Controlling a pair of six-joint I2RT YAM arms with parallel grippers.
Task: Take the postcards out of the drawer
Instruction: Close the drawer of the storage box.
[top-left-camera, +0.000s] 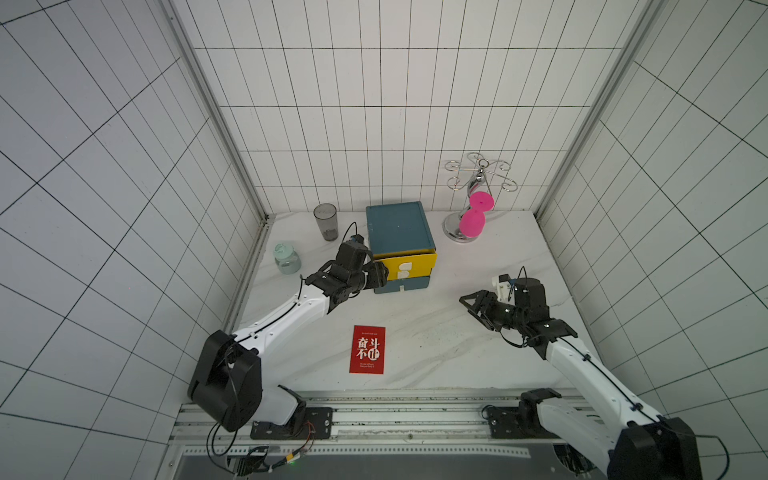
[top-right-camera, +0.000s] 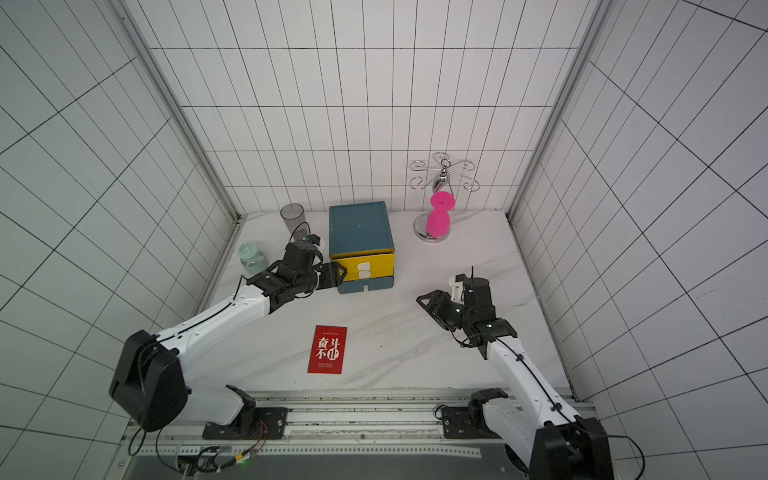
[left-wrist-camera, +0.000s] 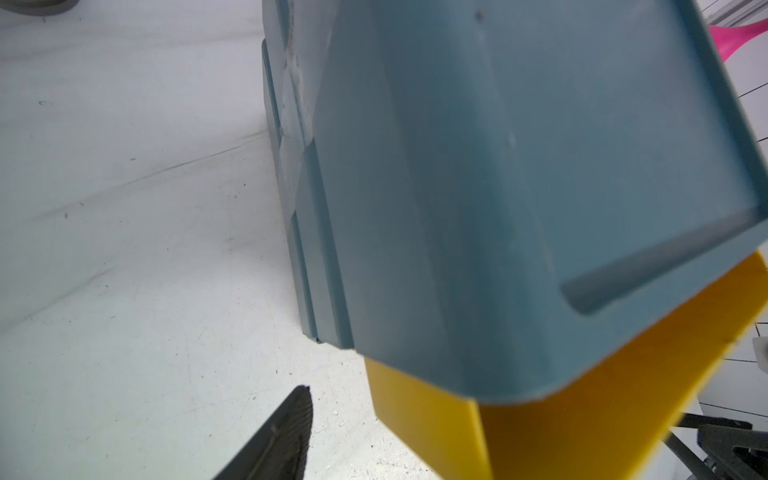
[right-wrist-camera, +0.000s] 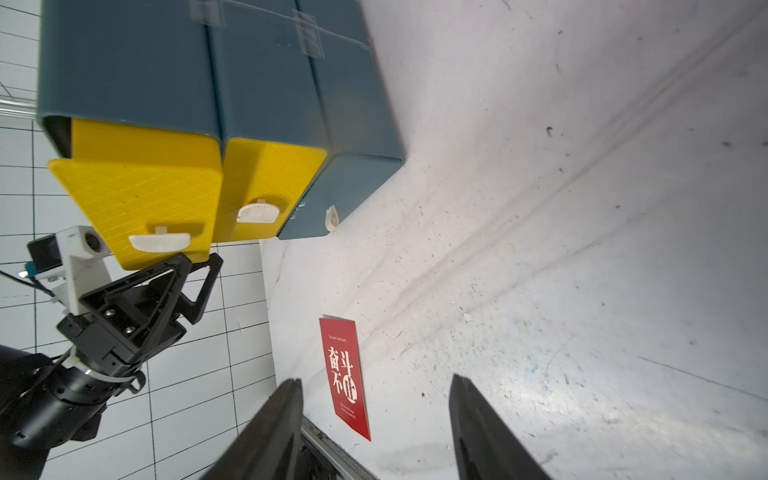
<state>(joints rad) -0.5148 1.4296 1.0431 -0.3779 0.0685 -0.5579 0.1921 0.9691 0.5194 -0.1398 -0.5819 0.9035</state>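
One postcard (top-left-camera: 367, 350) — top and right-wrist views

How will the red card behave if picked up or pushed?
The card lies flat on the table, so pinching it is probably hard. It looks thin: likely light and bendy. Pushed, it may slide on the smooth table.

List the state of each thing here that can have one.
top drawer: pulled partly out
middle drawer: shut
bottom drawer: appears shut
postcard: flat on table, printed side up
left gripper: open, at top drawer front
right gripper: open, empty
pink glass: hangs upside down on rack
tumbler: upright
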